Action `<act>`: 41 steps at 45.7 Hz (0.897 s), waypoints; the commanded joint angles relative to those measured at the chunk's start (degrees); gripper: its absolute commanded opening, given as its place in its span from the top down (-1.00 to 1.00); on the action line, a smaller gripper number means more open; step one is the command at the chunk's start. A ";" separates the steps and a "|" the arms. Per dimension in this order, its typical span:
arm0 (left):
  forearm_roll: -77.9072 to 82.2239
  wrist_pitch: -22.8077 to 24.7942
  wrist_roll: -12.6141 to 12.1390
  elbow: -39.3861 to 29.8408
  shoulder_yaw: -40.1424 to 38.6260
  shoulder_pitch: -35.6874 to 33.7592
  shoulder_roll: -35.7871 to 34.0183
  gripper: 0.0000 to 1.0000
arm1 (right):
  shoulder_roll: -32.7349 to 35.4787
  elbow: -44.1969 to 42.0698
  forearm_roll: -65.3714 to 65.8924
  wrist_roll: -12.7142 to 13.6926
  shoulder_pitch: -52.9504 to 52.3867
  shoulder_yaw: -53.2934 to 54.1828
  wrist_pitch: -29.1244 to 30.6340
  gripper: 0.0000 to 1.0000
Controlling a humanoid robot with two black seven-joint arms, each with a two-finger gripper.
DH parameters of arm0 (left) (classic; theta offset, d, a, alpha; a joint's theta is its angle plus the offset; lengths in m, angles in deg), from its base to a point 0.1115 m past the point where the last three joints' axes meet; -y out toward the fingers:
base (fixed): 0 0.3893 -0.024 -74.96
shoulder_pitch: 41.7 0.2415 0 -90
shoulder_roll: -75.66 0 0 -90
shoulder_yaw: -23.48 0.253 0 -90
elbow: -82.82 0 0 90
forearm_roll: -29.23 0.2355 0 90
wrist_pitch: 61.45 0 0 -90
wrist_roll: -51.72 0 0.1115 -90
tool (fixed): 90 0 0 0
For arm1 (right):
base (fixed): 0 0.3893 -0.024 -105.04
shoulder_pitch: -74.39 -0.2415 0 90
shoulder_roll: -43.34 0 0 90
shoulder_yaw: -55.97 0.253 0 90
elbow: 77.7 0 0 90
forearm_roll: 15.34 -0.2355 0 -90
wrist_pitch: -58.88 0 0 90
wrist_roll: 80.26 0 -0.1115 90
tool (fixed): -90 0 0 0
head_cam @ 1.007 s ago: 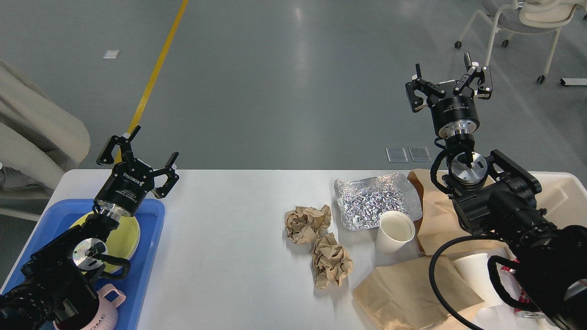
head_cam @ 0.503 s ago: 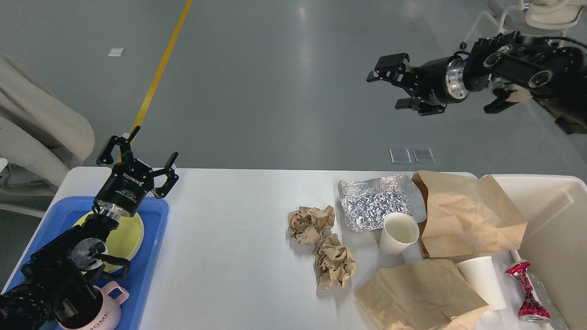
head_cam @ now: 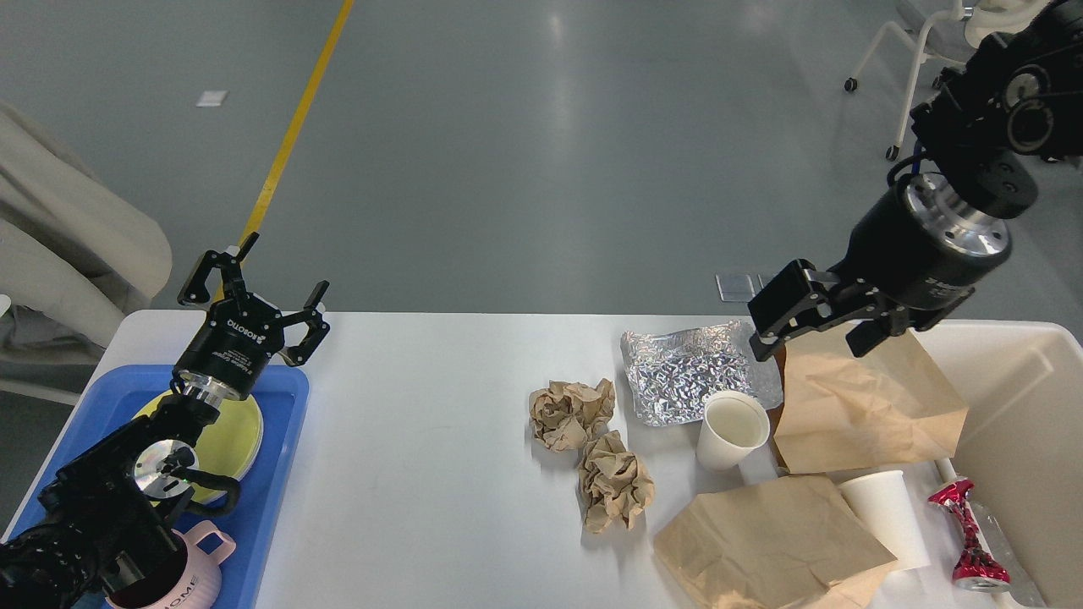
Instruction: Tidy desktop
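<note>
White desktop [head_cam: 423, 440] (littered): both pincers, left [head_cam: 254, 292] and right [head_cam: 808, 326], spread, empty.

Grey glossy floor [head_cam: 525, 169] w/ yellow line [head_cam: 292, 135], wheeled chair [head_cam: 922, 51] far right.

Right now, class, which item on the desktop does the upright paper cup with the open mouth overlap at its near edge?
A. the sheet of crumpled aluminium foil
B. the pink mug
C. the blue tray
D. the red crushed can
A. The upright paper cup stands at the near right corner of the foil sheet, its rim overlapping the foil's edge, far from the blue tray.
</note>
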 commanded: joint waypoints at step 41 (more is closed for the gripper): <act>0.01 0.18 -0.09 0.00 -0.14 -0.01 0.00 -1.00 | 9.73 1.49 -21.04 7.23 26.27 -14.01 -14.89 -1.00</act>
